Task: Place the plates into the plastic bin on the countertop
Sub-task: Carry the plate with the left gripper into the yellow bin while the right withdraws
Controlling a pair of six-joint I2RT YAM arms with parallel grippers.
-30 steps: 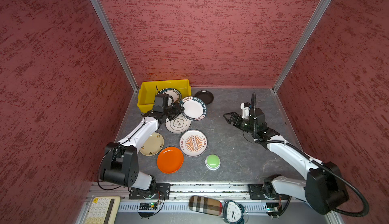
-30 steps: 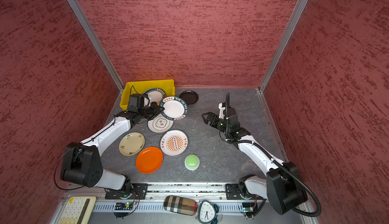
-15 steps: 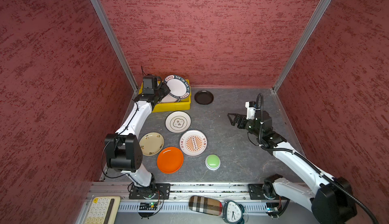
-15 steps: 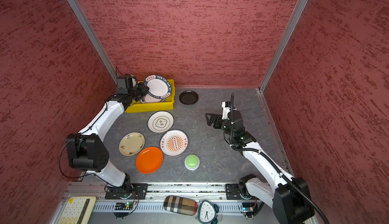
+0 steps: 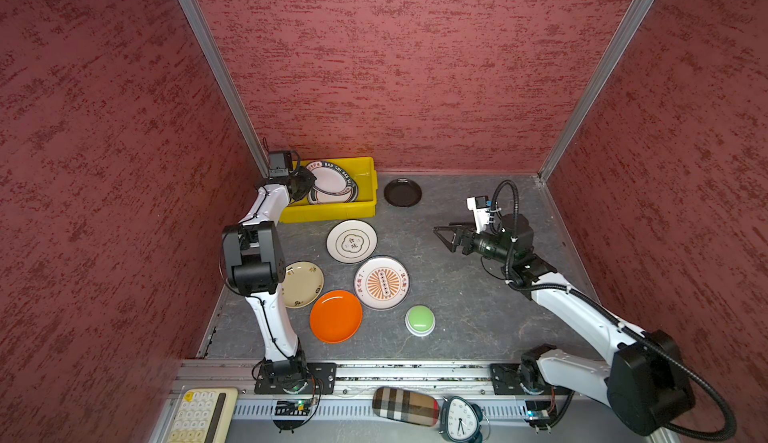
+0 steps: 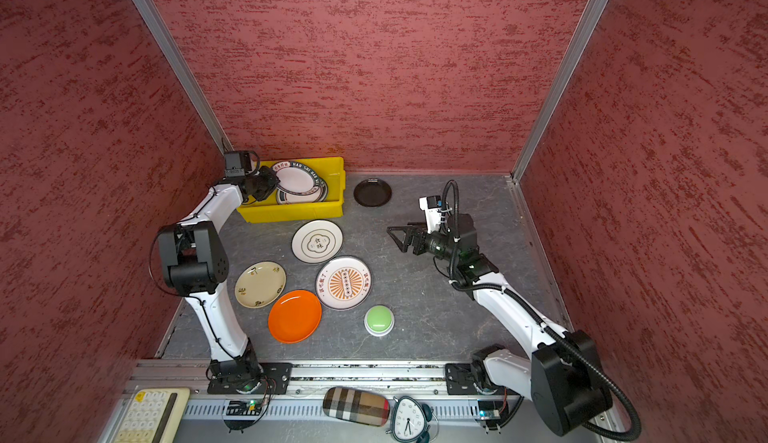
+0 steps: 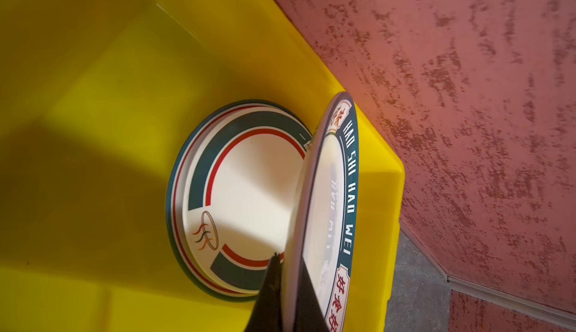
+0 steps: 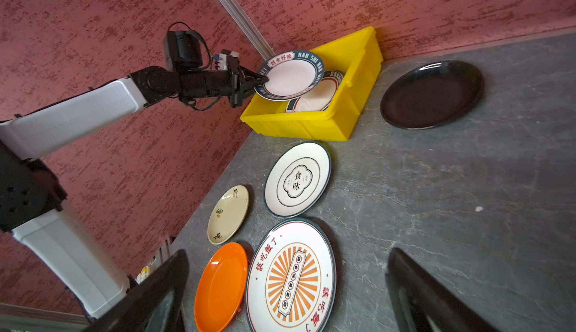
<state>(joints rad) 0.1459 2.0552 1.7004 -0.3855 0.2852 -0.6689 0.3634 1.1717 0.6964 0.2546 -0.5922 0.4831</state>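
I hold a green-rim plate [image 8: 291, 75] over the bin [image 5: 332, 213]; five lie on the countertop [image 5: 457, 308].
Near: orange plate [image 5: 336, 316], sunburst plate [image 5: 381, 283], cream plate [image 5: 302, 283], white plate [image 5: 351, 241]; my right gripper [image 5: 442, 238] is wide open, empty. Far: black plate [image 5: 402, 192], and my left gripper [image 8: 263, 79] clamps the tilted plate's rim above stacked plates [image 7: 243, 196] inside.

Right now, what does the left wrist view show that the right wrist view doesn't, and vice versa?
Left wrist only: the bare floor of the yellow plastic bin, and the steaming-bowl logo on the green-and-red-banded plate lying inside. Right wrist only: five plates on the grey stone countertop: black, white clover-emblem, cream, orange, sunburst-print; plus the open right hand. Both: that bin, and the left hand shut on the white dark-green-rimmed HAO SHI HAO WEI plate over it.
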